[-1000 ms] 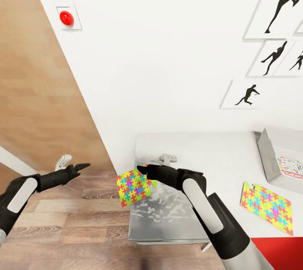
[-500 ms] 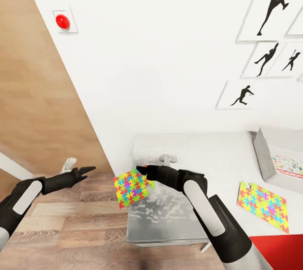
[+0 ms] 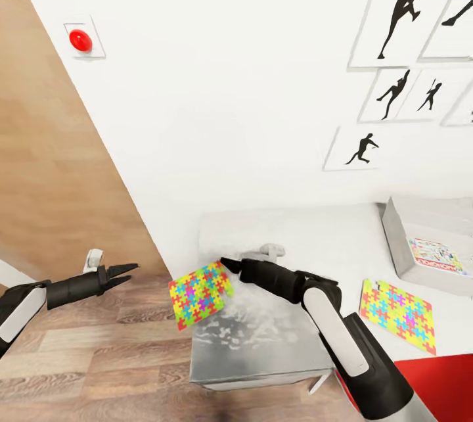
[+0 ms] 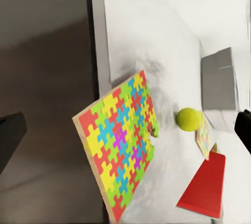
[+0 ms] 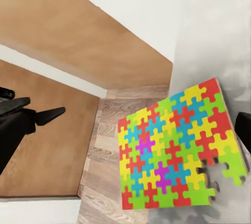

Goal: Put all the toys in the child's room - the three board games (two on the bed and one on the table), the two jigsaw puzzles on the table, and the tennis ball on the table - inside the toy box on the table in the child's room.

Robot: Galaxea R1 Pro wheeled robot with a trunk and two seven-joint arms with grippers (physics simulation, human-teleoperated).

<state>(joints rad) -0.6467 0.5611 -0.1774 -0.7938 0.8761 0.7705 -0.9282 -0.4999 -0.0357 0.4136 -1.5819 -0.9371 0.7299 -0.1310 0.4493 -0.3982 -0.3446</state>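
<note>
At counter's near-left corner, head view: right gripper open and empty near jigsaw puzzle, square tilted, overhanging edge, resting on counter; toy box at right end. Second puzzle flat near box; board game inside.
Left wrist view: puzzle over counter's edge; tennis ball on counter beyond.
Right wrist view: puzzle; left gripper well apart, empty, fingers slightly spread.

One puzzle tilts at the right hand's tip; another lies flat by the box.
</note>
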